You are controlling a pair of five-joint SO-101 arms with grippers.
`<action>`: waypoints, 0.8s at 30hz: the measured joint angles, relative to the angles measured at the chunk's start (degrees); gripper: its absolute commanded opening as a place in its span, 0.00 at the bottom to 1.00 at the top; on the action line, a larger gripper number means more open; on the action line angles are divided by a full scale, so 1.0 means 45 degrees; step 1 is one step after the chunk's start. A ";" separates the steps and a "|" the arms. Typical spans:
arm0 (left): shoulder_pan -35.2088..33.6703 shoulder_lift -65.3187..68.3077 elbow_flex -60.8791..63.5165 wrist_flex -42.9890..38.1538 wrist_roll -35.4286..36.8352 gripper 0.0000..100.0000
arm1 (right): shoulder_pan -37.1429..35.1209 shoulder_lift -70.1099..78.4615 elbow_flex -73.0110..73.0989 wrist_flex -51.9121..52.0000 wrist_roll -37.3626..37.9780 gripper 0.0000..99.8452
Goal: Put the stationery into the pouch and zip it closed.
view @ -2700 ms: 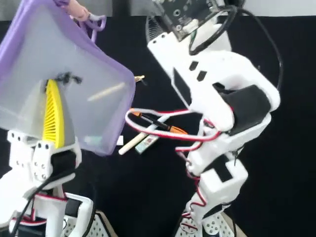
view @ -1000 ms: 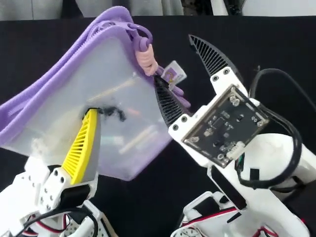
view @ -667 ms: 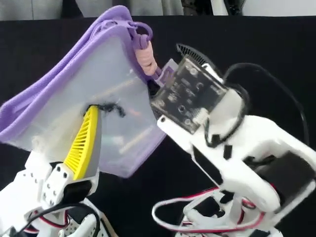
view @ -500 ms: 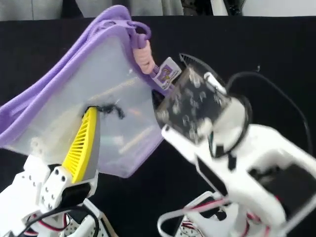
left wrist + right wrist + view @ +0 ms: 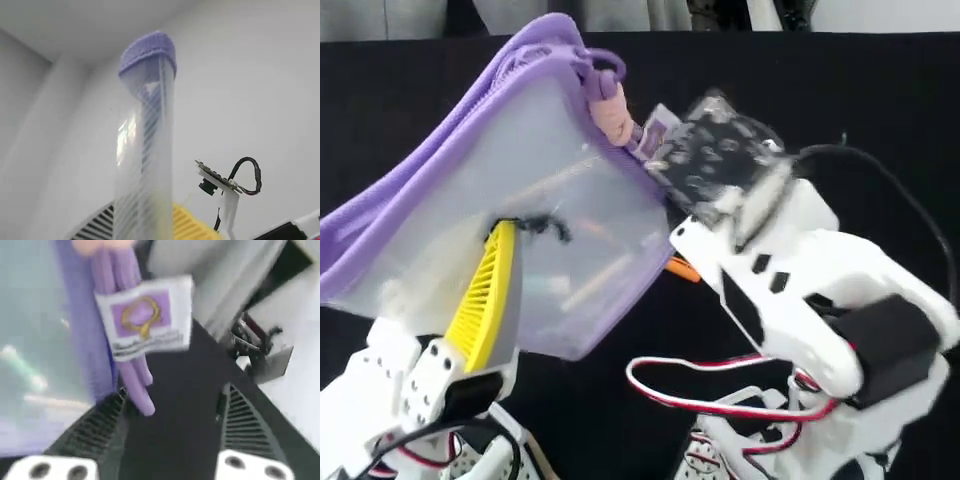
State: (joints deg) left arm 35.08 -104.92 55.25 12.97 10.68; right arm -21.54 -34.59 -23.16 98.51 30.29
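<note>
Holding the pouch (image 5: 520, 170) high off the bench (image 5: 840, 90), left claw (image 5: 508, 235) clamped on its clear wall, stationery (image 5: 595, 285) on the table.
Right claw (image 5: 172, 395) gapes beside the zip cord (image 5: 132, 372); grab only the tag (image 5: 145, 322) and the zip may jam, tugging the pouch loose.

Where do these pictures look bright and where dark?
High view: the table is black, the pouch pale with light coming through it. Left wrist view: the pouch stands before a bright white wall. Right wrist view: the dark table shows inside the open right gripper; the white tag is bright.
</note>
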 measured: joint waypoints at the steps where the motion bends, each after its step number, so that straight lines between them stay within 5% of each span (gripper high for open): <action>1: 0.0000 0.0000 0.0000 0.0000 0.0000 0.03 | 0.0000 0.0000 0.0000 0.0000 0.0000 0.26; 24: 0.0059 0.0000 0.0156 0.0000 0.0000 0.03 | -0.0723 0.0000 0.0821 -0.3477 -0.0801 0.26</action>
State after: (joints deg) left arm 35.34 -104.92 55.96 12.97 10.68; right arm -24.79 -34.59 -19.47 82.86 26.68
